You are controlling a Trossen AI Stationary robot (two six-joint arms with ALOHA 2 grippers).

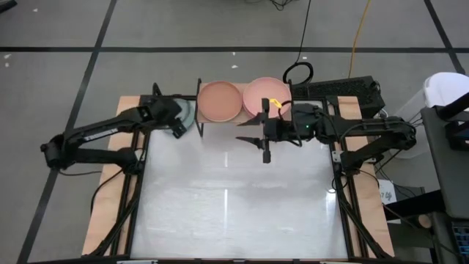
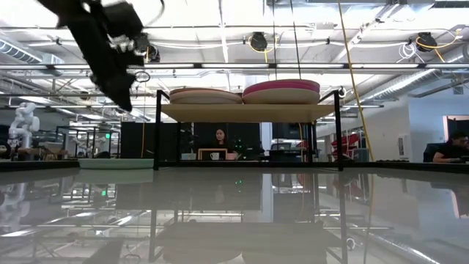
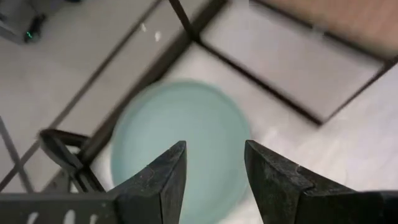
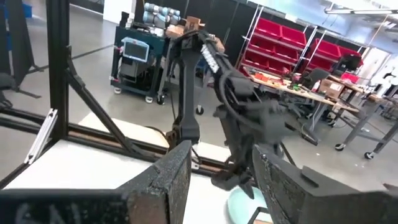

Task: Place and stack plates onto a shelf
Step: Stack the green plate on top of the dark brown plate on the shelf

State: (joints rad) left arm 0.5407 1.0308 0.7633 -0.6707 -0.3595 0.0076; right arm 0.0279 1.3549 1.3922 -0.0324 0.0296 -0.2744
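A teal plate (image 3: pixel 186 134) lies flat on the white table just left of the shelf (image 2: pixel 249 112), also seen as teal plate (image 1: pixel 187 113) and teal plate (image 2: pixel 117 163). My left gripper (image 3: pixel 214 168) hovers above it, open and pointing down, touching nothing; it shows as left gripper (image 1: pixel 178 125). On the wooden shelf top sit a peach stack (image 1: pixel 220 100) and a pink-magenta stack (image 1: pixel 262 94). My right gripper (image 1: pixel 254 141) is open in the air in front of the shelf's right half, pointing toward the table's left.
The shelf's black legs (image 2: pixel 156 132) stand right next to the teal plate and my left gripper. A black textured slab lies beyond the table's far right corner. The white tabletop (image 1: pixel 234 213) stretches toward the near edge. People sit in the room behind (image 2: pixel 220 139).
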